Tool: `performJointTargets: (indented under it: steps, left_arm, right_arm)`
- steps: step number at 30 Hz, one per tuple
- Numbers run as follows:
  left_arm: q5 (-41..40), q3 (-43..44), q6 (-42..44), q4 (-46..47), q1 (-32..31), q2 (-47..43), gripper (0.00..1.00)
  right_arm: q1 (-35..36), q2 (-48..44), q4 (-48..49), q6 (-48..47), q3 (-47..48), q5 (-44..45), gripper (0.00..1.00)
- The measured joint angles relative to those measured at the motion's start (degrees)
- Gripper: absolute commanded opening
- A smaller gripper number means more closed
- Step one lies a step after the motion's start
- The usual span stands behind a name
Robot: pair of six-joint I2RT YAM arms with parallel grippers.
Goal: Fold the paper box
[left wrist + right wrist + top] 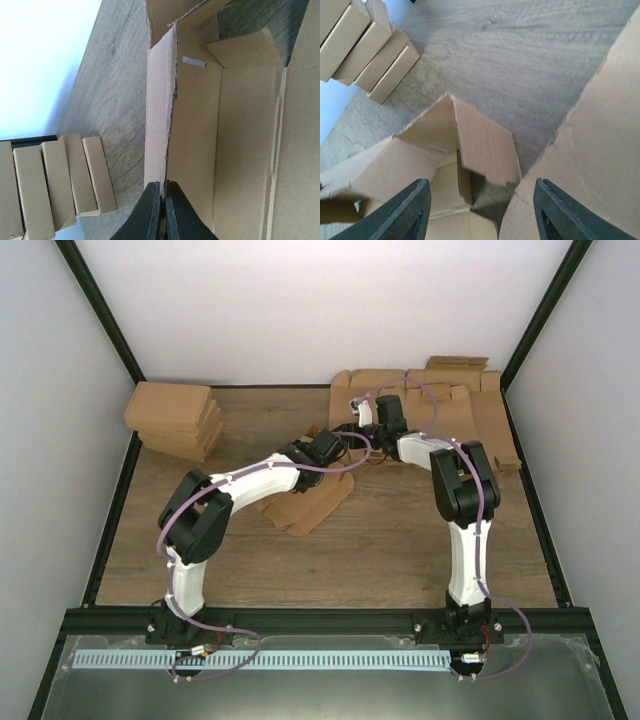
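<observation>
The paper box [315, 502] lies partly folded mid-table, a light-brown cardboard piece with raised walls. My left gripper [340, 446] is shut on the top edge of one upright side wall [160, 125], which shows pinched between the black fingers [150, 210]. The box floor [240, 150] spreads to the right of that wall. My right gripper [481, 184] stands open above the box's end, its fingers [407, 210] apart and touching nothing. A bent end flap [485, 142] rises between them, and a large flap [600, 150] stands at the right. In the top view the right gripper [368, 425] hangs close to the left one.
A stack of folded brown boxes [175, 420] sits at the back left, also seen as boxes [50, 185] and boxes [365, 45] in the wrist views. Overlapping flat cardboard sheets [450, 405] lie at the back right. Black frame rails border the table.
</observation>
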Motion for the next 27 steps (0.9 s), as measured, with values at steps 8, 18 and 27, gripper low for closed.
performJointTargets:
  steps: [8,18,27]
  left_arm:
    - [-0.96,0.00,-0.02,-0.37,0.00,0.00,0.04]
    - [-2.05,-0.59,-0.33,-0.35,-0.02,0.00,0.04]
    - [-2.23,-0.61,-1.05,-0.61,-0.31,0.00,0.04]
  right_arm:
    - [2.14,5.14,-1.95,-1.18,8.22,3.48,0.34]
    - [5.73,6.25,-7.06,-1.20,11.78,7.65,0.01]
    - [6.23,0.90,-10.54,-0.22,6.75,11.08,0.01]
